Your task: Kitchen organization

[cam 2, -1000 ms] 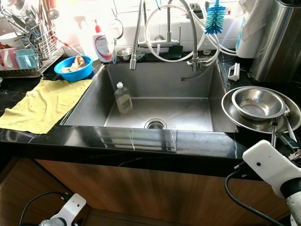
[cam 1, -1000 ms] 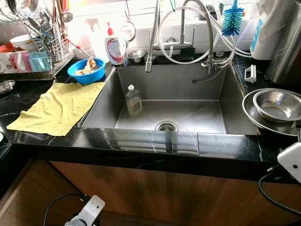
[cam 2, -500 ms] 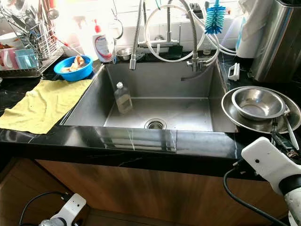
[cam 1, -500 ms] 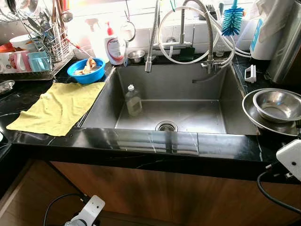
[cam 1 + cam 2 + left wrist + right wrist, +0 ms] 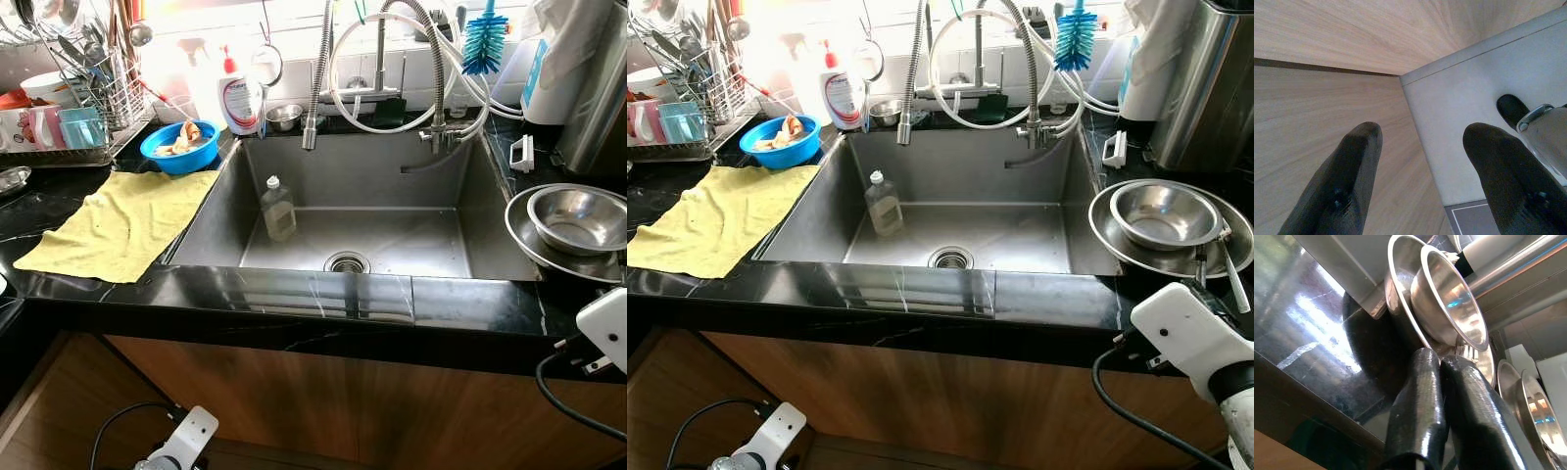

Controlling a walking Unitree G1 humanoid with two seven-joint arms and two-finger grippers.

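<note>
The steel bowl [image 5: 1161, 213], nested in a wider steel pan [image 5: 1107, 235], sits at the worktop's right end, just beyond the sink [image 5: 960, 211]. The right tool [image 5: 1442, 364], fingers pressed together and empty, points nearly level, its tips at the pan's near rim. The left tool [image 5: 1422, 147], fingers spread wide, hangs idle by the cabinet front.

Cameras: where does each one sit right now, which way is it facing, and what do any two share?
Head eyes: above the counter, facing down into the sink; right gripper by the steel bowls, left arm low.
Left wrist: beside the wooden cabinet, looking past the left gripper, fingers apart.
Right wrist: at the counter edge, looking past closed fingers.
Shared: the steel bowls, head and right wrist.
</note>
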